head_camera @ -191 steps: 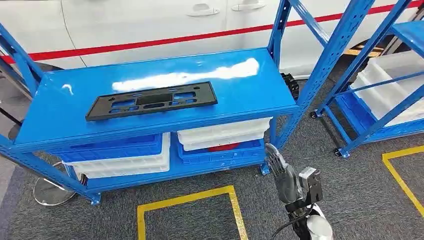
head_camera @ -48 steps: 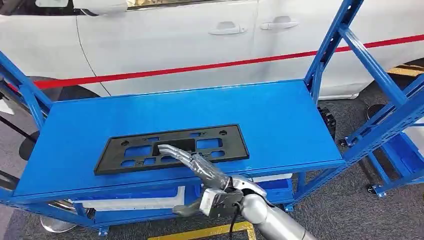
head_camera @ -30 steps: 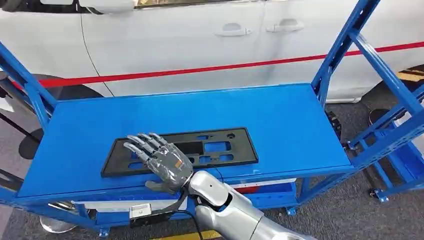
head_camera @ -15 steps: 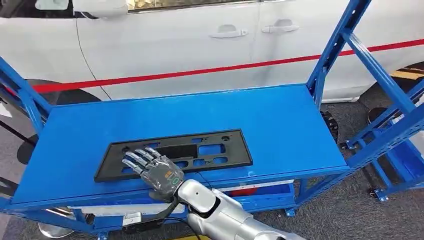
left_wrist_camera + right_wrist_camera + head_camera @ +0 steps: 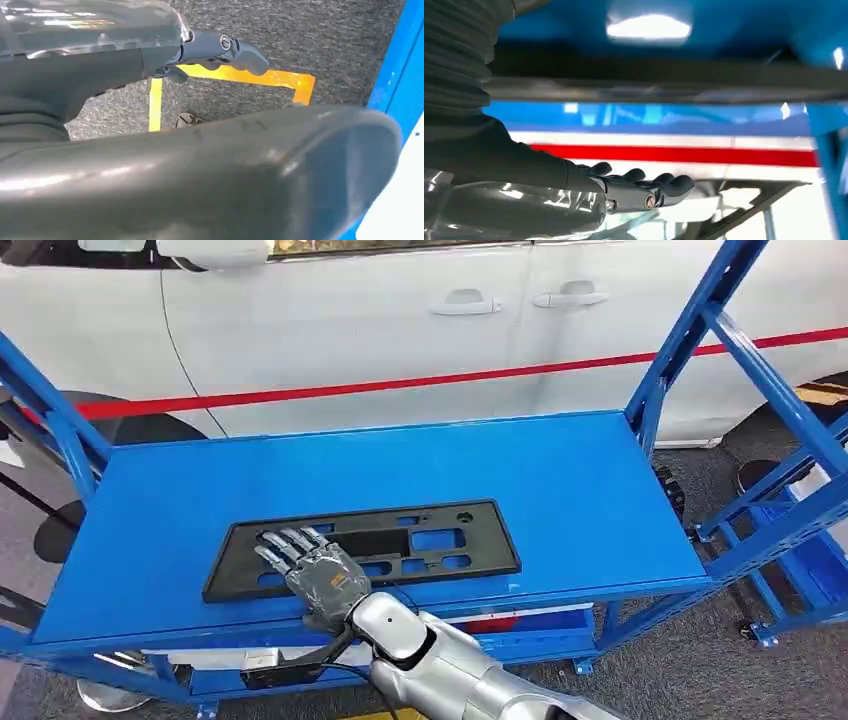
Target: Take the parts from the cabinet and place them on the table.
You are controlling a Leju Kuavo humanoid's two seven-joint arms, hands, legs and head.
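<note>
Blue shelf (image 5: 560,490): one black part (image 5: 420,545) under right robot hand (image 5: 312,572)

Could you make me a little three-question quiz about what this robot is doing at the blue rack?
1. True or false: the black plate lies flat on the top shelf of the blue rack.
2. Which hand is over the plate? A) the right hand B) the left hand C) both hands
3. Fill in: behind the rack stands a white car with a ____ stripe along its side.

Key
1. True.
2. A. The right hand is spread over the plate's near edge, towards its left end; the left hand hangs over grey carpet with yellow floor tape.
3. Red.
</note>
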